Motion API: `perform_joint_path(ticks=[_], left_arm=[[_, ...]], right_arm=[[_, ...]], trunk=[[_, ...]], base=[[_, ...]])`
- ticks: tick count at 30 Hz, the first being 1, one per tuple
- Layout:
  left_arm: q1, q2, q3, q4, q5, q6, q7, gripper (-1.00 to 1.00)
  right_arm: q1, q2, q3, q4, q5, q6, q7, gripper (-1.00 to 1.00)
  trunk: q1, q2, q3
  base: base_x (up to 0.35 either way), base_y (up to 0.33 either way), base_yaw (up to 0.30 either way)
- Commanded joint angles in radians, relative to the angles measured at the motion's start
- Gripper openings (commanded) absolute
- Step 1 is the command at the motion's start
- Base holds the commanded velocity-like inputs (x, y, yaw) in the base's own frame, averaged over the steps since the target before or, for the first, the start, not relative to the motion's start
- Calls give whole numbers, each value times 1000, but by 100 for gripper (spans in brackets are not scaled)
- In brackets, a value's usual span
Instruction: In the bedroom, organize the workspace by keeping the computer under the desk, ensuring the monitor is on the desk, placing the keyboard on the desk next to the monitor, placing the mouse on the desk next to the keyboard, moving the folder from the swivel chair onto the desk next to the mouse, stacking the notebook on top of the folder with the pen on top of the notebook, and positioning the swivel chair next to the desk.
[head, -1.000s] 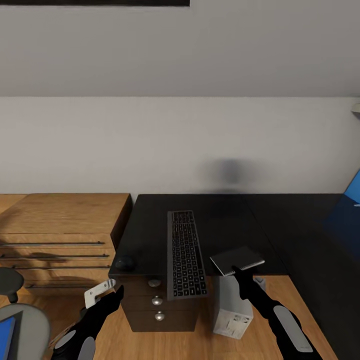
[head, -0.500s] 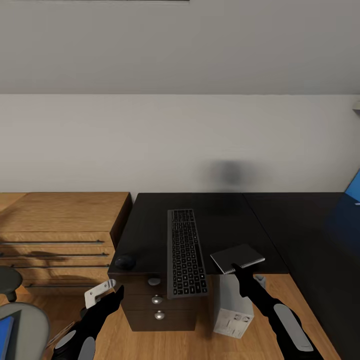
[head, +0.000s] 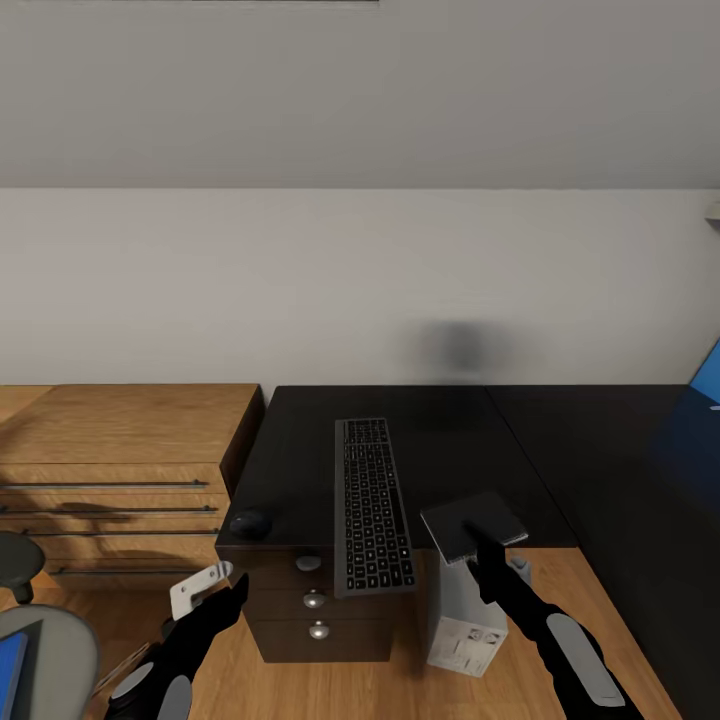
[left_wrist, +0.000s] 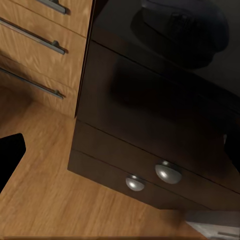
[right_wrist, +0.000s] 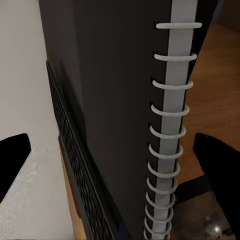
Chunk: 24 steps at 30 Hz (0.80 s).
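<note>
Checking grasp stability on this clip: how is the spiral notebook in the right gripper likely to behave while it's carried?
The notebook looks thin and small, so probably light. Its cover stays flat beyond the right gripper, suggesting stiffness. Held near one edge, by the wire spiral, it may pivot or slip.

I'm seeing a pale wall (head: 300, 280) filling the upper frame, a wooden floor (head: 600, 590) lying below, and a light wooden dresser (head: 120, 450) standing at left.
</note>
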Motion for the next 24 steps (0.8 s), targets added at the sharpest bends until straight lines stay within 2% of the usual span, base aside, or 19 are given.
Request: perform_joint_path(ticks=[1,24], left_arm=[[-1,-1,1,-1,11,4,6,100],[-1,-1,1,22,11,0,5,100]], right_arm=[[-1,0,-2,0,-4,6,1,100],[-1,0,-2,0,-2,4,1,100]], trunk=[[0,-1,-1],[0,-1,-1]], base=[[0,0,0],[0,0,0]])
